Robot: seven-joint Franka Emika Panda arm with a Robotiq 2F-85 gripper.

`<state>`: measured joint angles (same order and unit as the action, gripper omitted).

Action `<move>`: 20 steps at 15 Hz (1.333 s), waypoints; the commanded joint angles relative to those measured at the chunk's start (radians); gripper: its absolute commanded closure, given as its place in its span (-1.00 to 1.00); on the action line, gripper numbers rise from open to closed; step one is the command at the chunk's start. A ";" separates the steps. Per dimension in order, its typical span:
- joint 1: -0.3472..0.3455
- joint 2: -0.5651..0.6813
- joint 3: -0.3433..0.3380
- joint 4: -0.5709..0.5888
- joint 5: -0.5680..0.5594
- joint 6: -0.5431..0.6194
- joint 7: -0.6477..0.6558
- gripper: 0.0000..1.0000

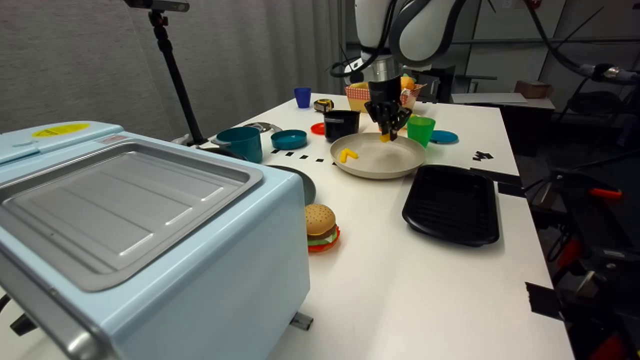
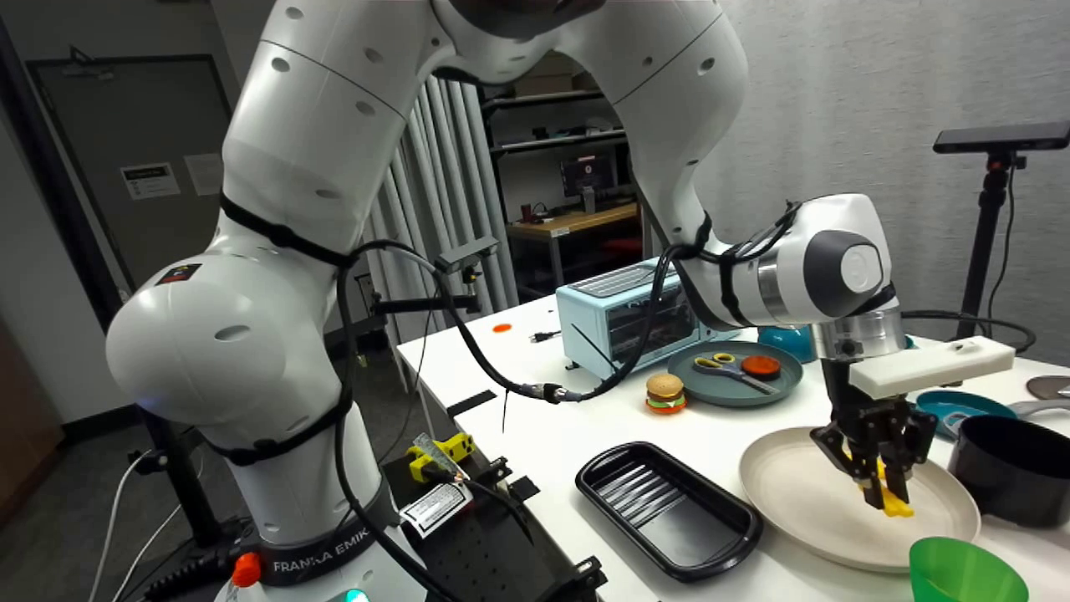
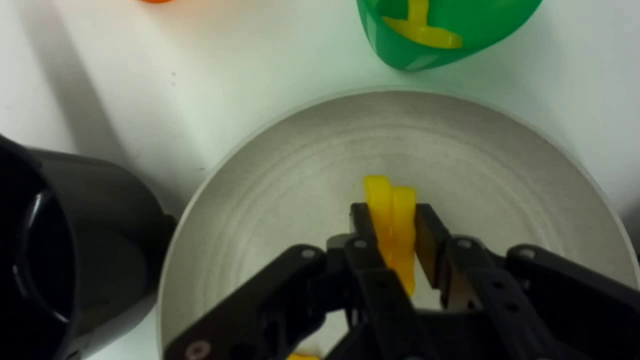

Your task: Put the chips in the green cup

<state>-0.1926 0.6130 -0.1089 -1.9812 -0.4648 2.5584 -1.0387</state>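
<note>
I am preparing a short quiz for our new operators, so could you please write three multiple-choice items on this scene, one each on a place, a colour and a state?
1. Where is the green cup?
A. Inside the black tray
B. Beside the cream plate
C. In the fruit basket

2. What colour is the toaster oven?
A. Light blue
B. Red
C. Black

3. How does the gripper stand?
A. Open, with nothing in it
B. Shut on the toy burger
C. Shut on yellow chips

1: B, since the wrist view shows the cup just past the plate's rim.
2: A, since its body looks pale blue in both exterior views.
3: C, since yellow pieces sit clamped between the jaws in the wrist view.
</note>
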 commanded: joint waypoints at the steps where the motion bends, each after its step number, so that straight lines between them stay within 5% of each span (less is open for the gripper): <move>1: 0.002 -0.070 -0.020 -0.027 -0.003 -0.028 0.008 0.87; 20: -0.024 -0.172 -0.146 -0.122 -0.047 -0.033 0.024 0.87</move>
<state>-0.2128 0.4701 -0.2550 -2.0790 -0.4742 2.5525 -1.0387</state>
